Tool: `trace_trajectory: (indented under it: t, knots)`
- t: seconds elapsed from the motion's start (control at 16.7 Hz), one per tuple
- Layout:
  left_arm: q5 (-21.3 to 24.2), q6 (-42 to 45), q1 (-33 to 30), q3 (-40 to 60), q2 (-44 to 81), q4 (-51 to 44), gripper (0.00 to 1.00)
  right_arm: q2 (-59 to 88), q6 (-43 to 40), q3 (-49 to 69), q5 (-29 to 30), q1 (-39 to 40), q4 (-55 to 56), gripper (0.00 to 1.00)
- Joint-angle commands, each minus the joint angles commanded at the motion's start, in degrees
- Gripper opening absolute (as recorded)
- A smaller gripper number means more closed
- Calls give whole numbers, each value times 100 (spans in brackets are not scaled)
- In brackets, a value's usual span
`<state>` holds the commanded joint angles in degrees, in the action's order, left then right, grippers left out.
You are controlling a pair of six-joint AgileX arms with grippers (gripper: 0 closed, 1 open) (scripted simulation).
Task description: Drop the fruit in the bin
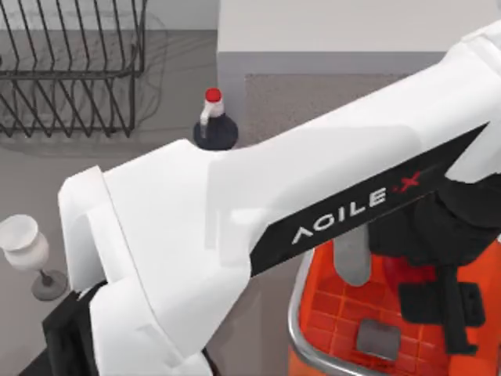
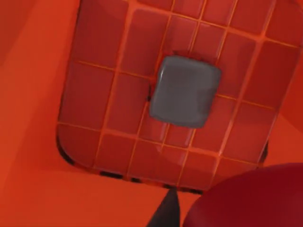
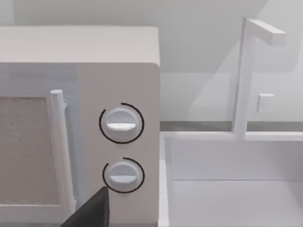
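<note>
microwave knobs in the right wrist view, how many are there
2, both on the microwave's front panel beside its door handle: one knob sits directly above the other knob. Nothing seems to hide a third.

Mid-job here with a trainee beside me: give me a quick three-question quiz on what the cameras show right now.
1. True or false: a grey square sits at the middle of the gridded floor of the large orange-red plastic bin.
2. Which of these stands near the table's left edge in the top view? A) a clear stemmed wine glass B) a blue mug C) a steel bowl
3. Fill in: the left hand, holding the small glossy red fruit, hangs above the ___.
Key: 1 true; 2 A; 3 bin.
</note>
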<state>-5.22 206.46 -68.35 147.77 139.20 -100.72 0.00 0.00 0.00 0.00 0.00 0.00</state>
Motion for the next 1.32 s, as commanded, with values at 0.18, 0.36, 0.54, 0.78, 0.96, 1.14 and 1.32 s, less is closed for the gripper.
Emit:
trace_trajectory:
  t: [0.18,0.36,0.54,0.78,0.96,1.14,1.32]
  knots:
    - [-35,-17,44,-33,-41,13,0,0,0,0,0,0,0,100]
    - [-32,-37,81,-437,-133,343,0,0,0,0,0,0,0,100]
    - [-20,-15,91,-1282,-323,962,0,0,0,0,0,0,0,100]
    - [-9,60,80,-2456,-566,1831,0,0,0,0,0,0,0,100]
    - [-10,79,86,-2776,-654,2130,0,0,0,0,0,0,0,100]
    - [-10,79,86,-2777,-654,2131,0,0,0,0,0,0,0,100]
    - [-10,79,86,-2777,-654,2131,23,0,0,0,0,0,0,100]
